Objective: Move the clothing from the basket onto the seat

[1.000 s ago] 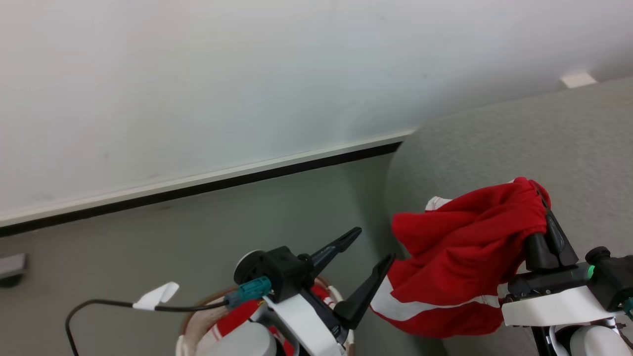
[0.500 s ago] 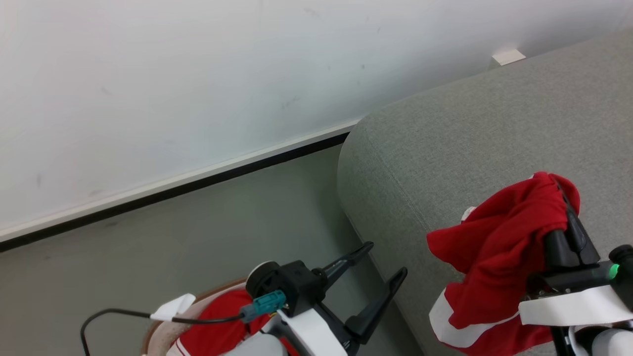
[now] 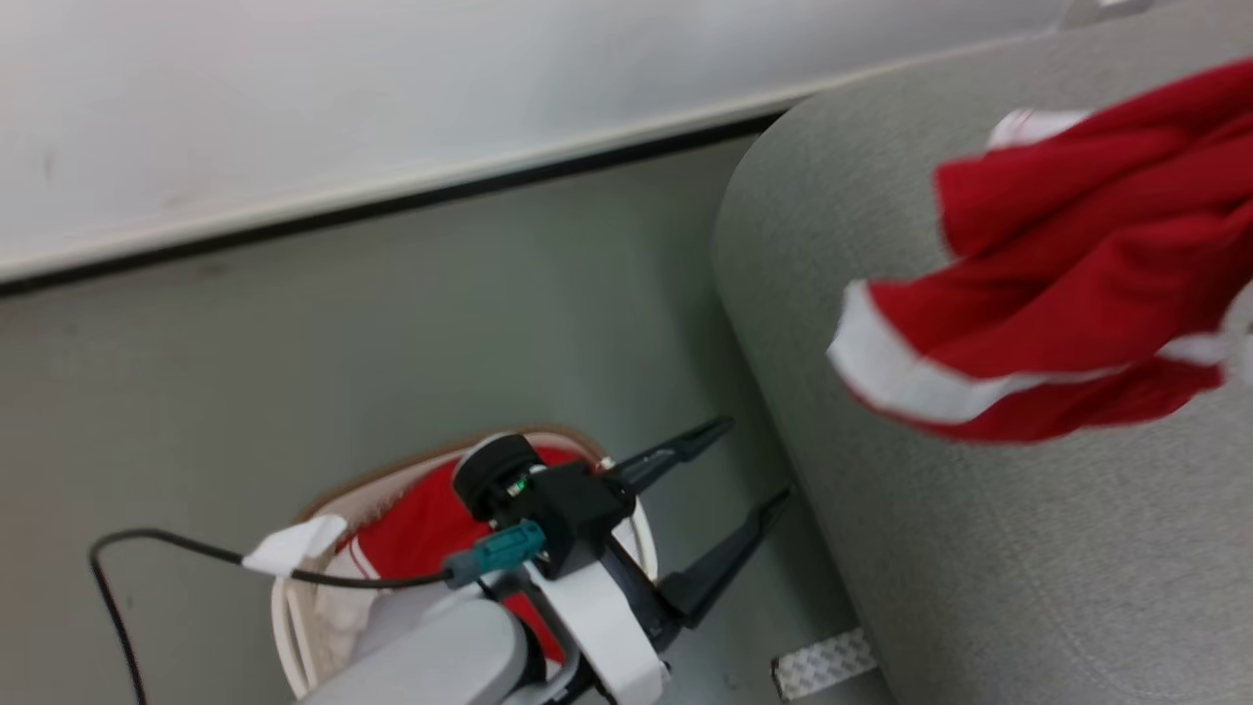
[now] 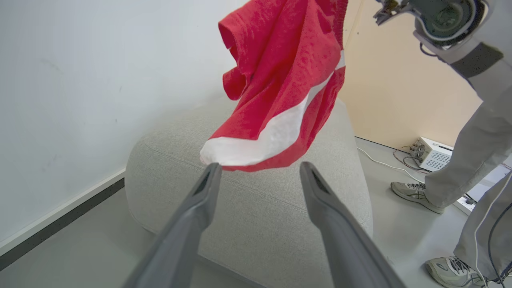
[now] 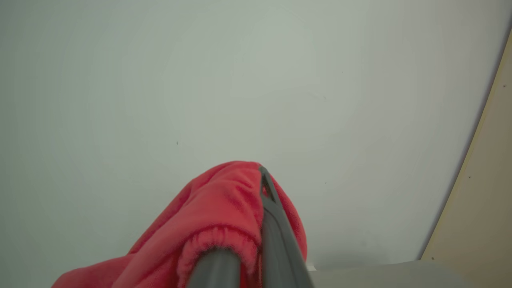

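Observation:
A bright red garment (image 3: 1067, 264) with white trim hangs blurred in the air above the grey sofa (image 3: 979, 548). My right gripper (image 5: 256, 188) is shut on a bunched fold of that red cloth (image 5: 216, 224), high against the wall. From the left wrist the same garment (image 4: 280, 80) dangles over the sofa (image 4: 256, 208), just beyond my open, empty left gripper (image 4: 260, 166). In the head view the left gripper (image 3: 756, 460) hovers beside the white basket (image 3: 294, 607), which holds more red clothing (image 3: 421, 529).
A wall with a dark baseboard (image 3: 392, 201) runs behind the floor strip between basket and sofa. A black cable with a white tag (image 3: 294, 543) trails off the left arm. A person's legs (image 4: 480, 140) and a white box (image 4: 434, 154) are beyond the sofa.
The head camera has tilted down, bringing more of the basket into view. The held garment has risen and swung out over the sofa, and the right gripper has passed the picture's right edge.

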You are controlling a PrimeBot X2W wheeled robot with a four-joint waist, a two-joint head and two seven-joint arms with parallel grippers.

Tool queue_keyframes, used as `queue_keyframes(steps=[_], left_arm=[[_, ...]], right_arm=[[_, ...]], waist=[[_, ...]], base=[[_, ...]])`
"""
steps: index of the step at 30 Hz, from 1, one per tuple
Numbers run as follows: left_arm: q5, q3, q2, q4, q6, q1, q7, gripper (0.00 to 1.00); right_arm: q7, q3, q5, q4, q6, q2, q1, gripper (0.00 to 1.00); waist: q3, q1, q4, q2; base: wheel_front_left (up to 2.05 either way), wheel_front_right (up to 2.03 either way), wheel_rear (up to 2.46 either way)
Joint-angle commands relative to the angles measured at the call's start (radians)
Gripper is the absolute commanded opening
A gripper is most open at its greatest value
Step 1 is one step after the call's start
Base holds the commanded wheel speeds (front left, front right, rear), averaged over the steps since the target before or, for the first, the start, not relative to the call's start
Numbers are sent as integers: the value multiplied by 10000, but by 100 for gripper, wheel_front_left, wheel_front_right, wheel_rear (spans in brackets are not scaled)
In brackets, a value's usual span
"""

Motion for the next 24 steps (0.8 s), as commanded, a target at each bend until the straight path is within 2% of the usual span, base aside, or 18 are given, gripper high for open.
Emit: queue_keyframes(steps=[1, 6, 13, 17, 21, 24], left_arm=[[113, 67, 204, -137, -26, -158, 74, 100], [261, 305, 869, -824, -16, -447, 353, 100], [288, 765, 1737, -1552, 37, -775, 505, 100], [283, 983, 2043, -1818, 66, -936, 536, 100], [217, 1156, 2177, -1879, 103, -1019, 460, 100], [148, 1202, 2157, -1842, 131, -1050, 415, 100]], right_arm=[[117, -240, -25, 45, -25, -212, -414, 0], [710, -1410, 21, 569, -25, -967, -1876, 0], [895, -2436, -70, 2366, -25, -2309, -3586, 0], [750, -2979, -446, 3566, -25, -2578, -4284, 0], [1323, -2842, -1169, 4783, -25, -2588, -4238, 0], [1764, -2245, -1631, 5353, -27, -2871, -3804, 0]], waist=[[1029, 0, 548, -1], [2326, 0, 968, -1], [3723, 0, 1290, -1], [4241, 0, 1423, -1], [4448, 0, 1524, -1], [4460, 0, 1630, -1]], base=[[0, 0, 0], [0, 0, 0], [0, 0, 0], [0, 0, 0], [0, 0, 0], [0, 0, 0]])
